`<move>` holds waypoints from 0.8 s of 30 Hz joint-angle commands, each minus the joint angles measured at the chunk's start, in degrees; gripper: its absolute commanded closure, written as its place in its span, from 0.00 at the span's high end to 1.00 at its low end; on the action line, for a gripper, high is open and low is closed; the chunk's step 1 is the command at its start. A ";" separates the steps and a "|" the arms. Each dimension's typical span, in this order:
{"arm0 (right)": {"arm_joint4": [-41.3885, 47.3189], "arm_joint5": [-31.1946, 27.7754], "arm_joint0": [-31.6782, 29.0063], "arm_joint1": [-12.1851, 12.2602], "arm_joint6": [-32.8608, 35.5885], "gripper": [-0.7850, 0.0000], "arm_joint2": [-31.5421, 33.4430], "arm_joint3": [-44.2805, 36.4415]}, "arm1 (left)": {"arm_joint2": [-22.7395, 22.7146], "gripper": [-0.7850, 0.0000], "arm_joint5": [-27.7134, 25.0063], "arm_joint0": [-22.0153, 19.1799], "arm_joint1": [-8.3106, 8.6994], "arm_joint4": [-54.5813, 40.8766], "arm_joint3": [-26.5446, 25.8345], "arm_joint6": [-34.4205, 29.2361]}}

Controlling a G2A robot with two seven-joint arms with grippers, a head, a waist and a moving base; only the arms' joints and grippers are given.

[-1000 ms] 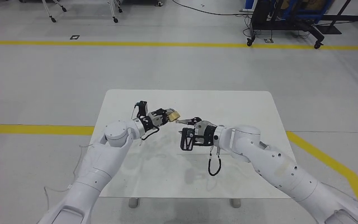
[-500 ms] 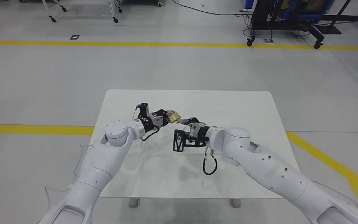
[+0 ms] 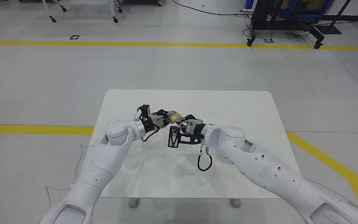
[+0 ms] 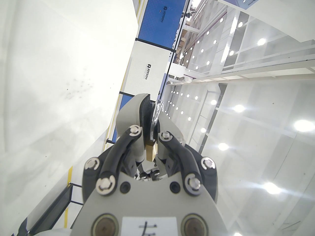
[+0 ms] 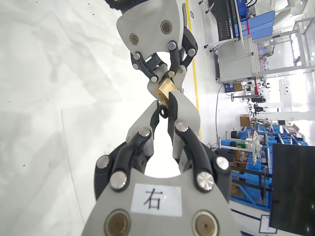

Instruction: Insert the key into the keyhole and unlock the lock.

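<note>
**Padlock** (image 5: 165,88): small, brass. It is held in the air over the middle of the white table (image 3: 240,103). A bright steel loop (image 4: 157,112) shows above the brass body, between the finger pads.

**Left gripper** (image 4: 150,116): jaws drawn narrow, clamped on the padlock.

**Key** (image 5: 162,111): dark-headed. Its metal end touches the padlock's near face. Whether it sits inside the keyhole cannot be told.

**Right gripper** (image 5: 164,106): jaws pinched close on the key's head, tip to tip with the left gripper.

**Markings:**
- A white label (image 5: 155,199) with one dark character is on the right gripper's base.
- A like label (image 4: 149,226) is on the left gripper's base.
- Blue and white wall panels (image 4: 161,28) carry small print.

**Surface:** the table top is plain white, faintly scuffed and speckled.

**Room:**
- Pale grey floor with yellow lines (image 3: 168,43).
- A black wheeled stand (image 3: 285,19) far beyond the table.
- A metal-framed enclosure (image 5: 236,57).
- Blue racks (image 5: 246,148).
- A dark screen (image 5: 292,185).
- Rows of ceiling lights (image 4: 260,41).
</note>
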 commanded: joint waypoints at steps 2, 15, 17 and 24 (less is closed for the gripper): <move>0.75 0.81 -0.41 -0.31 0.30 0.00 0.67 0.46 | -0.05 0.00 -0.38 0.04 -0.07 -0.09 -0.09 -0.14; 11.54 7.66 -6.85 -0.10 -7.00 0.00 9.70 1.26 | -1.07 0.00 -6.84 1.04 -0.08 0.95 -1.84 -0.50; 13.18 7.68 -7.90 0.01 -8.15 0.00 11.01 1.24 | -1.18 0.00 -8.35 1.25 -0.05 1.71 -2.32 -0.53; 17.00 6.26 -10.07 0.18 -12.41 0.31 14.45 1.92 | -1.60 0.00 -11.23 1.84 0.03 3.31 -3.16 -0.40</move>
